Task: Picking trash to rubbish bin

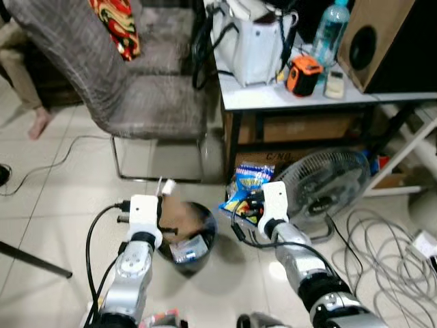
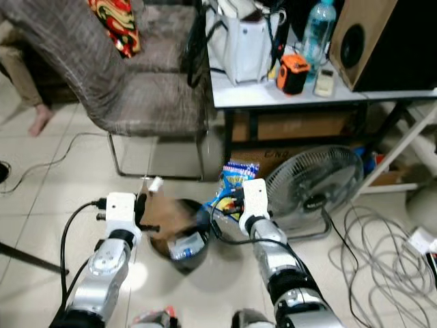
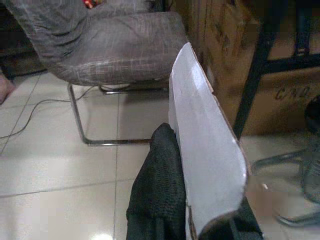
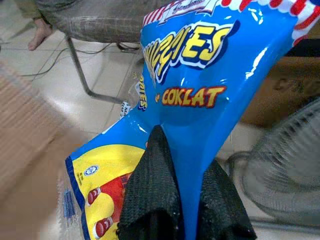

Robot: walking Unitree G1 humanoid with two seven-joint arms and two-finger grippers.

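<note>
Cardboard (image 3: 207,150) is what your left gripper (image 1: 162,208) holds, a flat piece with one white face, pinched at its edge between the two fingers so that it stands upright. It hangs just over the rim of the bin (image 1: 205,249), which stands on the tiled floor between your two arms. I think it is held this way so that it can slide down into the opening when you let it go.

Your right gripper (image 1: 254,205) is closed on a blue snack bag (image 4: 200,100). The fingers squeeze the bag at its middle, so the foil folds around them and the ends hang free. The bag is in the air beside the bin, near the fan (image 1: 321,188), not yet above the opening.

The bin already has some trash (image 1: 188,251) inside. You should release the cardboard first, then bring the bag over the rim, because both pieces together may catch on each other.
</note>
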